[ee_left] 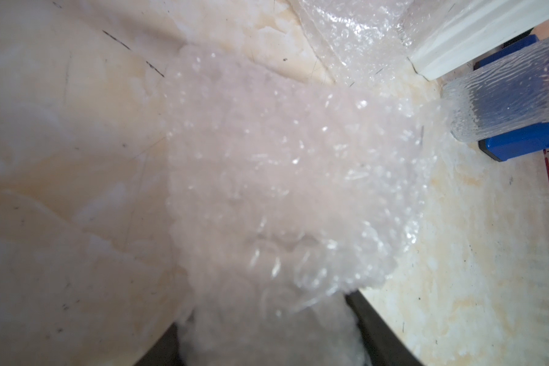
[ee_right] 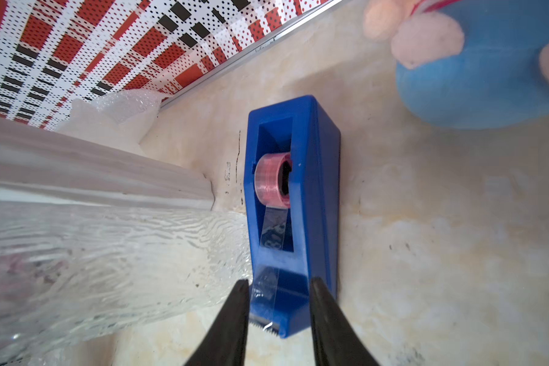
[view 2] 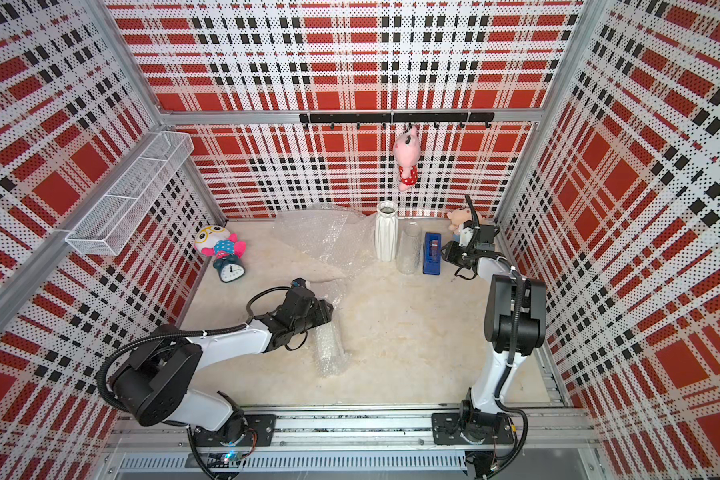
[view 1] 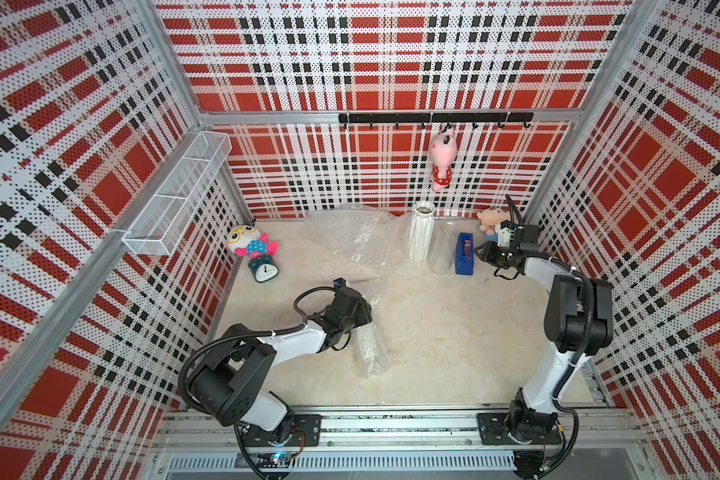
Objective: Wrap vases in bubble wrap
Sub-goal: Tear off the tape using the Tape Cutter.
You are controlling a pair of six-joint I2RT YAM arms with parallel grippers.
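Left fingers (ee_left: 371,326) clamp wrap roll (ee_left: 282,190) mid-counter (view 1: 454,332), bare room alongside. Right fingers (ee_right: 225,326) apart, nearing dispenser (ee_right: 308,152) cutter edge; glass vase (ee_right: 108,253) just beside.

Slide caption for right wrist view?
Right gripper, jaws apart, nearing the cutter end of a blue plastic tape dispenser beside a clear glass vase.

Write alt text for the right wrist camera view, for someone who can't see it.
The right gripper nears the cutter end of a blue tape dispenser, beside a clear glass vase and a white ribbed vase.
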